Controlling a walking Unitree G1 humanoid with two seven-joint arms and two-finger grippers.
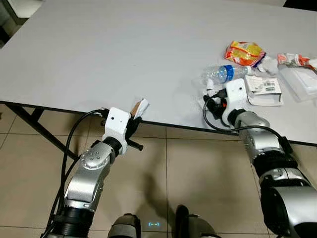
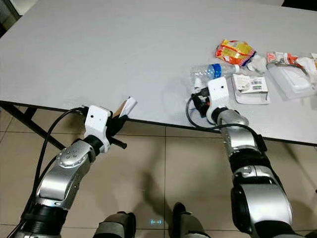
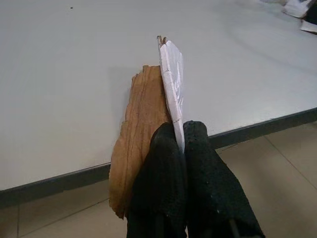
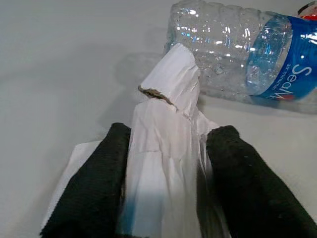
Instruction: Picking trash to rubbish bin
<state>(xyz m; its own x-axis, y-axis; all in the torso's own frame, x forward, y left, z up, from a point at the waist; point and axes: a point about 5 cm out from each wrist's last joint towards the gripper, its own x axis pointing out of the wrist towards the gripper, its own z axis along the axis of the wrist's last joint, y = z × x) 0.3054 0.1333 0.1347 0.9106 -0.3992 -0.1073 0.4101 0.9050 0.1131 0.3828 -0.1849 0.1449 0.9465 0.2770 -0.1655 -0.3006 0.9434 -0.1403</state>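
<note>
The left tool (image 3: 182, 148) is clamped on a torn cardboard scrap (image 3: 148, 124) at the counter (image 1: 99, 49) edge. The right tool (image 4: 168, 168) stands apart astride a crumpled white paper (image 4: 168, 114), the plastic bottle (image 4: 237, 44) lying crosswise just beyond.

One worktop (image 1: 99, 54) is filling most of the frame. Two pincers are showing: the left pincer (image 3: 181, 144) is pinching one piece of torn cardboard (image 3: 143, 129) at lower left, and the right pincer (image 4: 168, 148) is straddling one white paper scrap (image 4: 166, 148). One clear plastic bottle (image 1: 223, 74), one orange snack wrapper (image 1: 244, 52), one labelled white packet (image 1: 264, 89) and one clear plastic container (image 1: 299, 82) are lying at upper right.
</note>
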